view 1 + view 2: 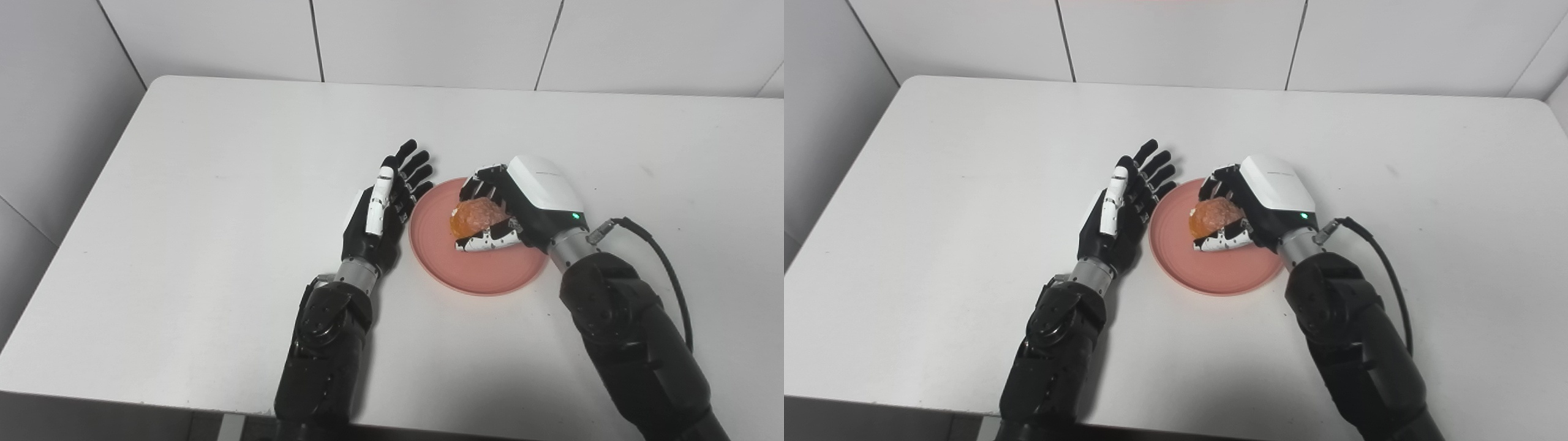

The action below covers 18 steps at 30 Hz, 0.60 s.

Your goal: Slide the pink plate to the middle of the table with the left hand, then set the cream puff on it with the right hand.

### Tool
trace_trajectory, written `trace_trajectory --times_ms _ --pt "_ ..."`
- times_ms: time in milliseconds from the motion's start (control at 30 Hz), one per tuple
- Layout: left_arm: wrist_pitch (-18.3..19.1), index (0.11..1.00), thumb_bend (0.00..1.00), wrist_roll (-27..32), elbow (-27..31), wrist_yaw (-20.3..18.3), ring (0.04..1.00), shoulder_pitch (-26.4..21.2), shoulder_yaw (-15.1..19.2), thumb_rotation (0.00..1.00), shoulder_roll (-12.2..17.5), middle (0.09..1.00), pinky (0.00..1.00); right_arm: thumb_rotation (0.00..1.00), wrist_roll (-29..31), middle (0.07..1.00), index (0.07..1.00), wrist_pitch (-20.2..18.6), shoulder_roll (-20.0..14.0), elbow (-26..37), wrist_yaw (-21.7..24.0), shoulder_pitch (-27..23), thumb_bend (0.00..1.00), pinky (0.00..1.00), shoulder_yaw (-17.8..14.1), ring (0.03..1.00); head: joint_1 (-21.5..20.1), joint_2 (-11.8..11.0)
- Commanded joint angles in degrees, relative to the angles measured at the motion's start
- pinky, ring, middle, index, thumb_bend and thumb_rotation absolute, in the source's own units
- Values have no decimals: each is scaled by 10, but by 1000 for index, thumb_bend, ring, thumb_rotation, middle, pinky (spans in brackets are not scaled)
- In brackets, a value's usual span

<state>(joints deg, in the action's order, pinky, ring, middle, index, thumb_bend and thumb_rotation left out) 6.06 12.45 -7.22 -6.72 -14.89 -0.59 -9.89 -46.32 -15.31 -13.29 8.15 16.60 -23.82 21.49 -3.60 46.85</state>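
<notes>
The pink plate (484, 269) lies flat near the middle of the white table (214, 184). Over its upper part my right hand (520, 208) is shut on the orange-brown cream puff (476, 217), fingers curled over it and thumb beneath. Whether the puff touches the plate I cannot tell. My left hand (386, 205) stands open on its edge just left of the plate, fingers stretched out, fingertips close to the plate's upper left rim, holding nothing.
Tiled walls rise behind the table's far edge and on the left side. A black cable (664, 269) loops out from my right wrist over the table's right part.
</notes>
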Motion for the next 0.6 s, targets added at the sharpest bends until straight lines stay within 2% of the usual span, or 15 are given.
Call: trace_trajectory --times_ms 0,167,267,333,367,400,467,567 --pt "34 902 417 5 -7 8 916 19 4 1000 6 914 902 129 -5 470 490 19 2 7 -19 -8 512 292 -2 381 1 1" --pt "31 905 421 6 -8 4 917 20 5 1000 8 915 899 139 -10 491 490 16 4 4 -19 -6 516 318 3 408 -3 0" --pt "29 903 417 4 -10 3 916 20 6 1000 7 915 898 150 -18 560 492 16 -2 5 -10 -8 519 406 10 496 -5 -2" --pt "32 900 419 4 -10 4 913 20 8 1000 7 913 896 270 -29 611 614 10 -5 7 1 -9 746 464 17 552 -5 -2" --pt "34 899 419 4 -9 5 912 20 8 1000 6 912 894 310 -35 631 647 9 -7 9 5 -9 800 481 20 570 -5 -2" --pt "35 897 418 3 -8 6 910 20 8 1000 6 909 892 346 -38 642 678 8 -8 10 8 -9 838 466 22 564 -5 -2" --pt "35 896 417 3 -7 6 909 20 8 1000 6 909 892 359 -43 646 690 8 -9 12 13 -9 850 457 24 559 -8 -3" --pt "33 897 418 2 -7 4 912 20 7 1000 7 909 894 412 -49 675 755 8 -9 16 20 -8 874 394 25 533 -8 -3"
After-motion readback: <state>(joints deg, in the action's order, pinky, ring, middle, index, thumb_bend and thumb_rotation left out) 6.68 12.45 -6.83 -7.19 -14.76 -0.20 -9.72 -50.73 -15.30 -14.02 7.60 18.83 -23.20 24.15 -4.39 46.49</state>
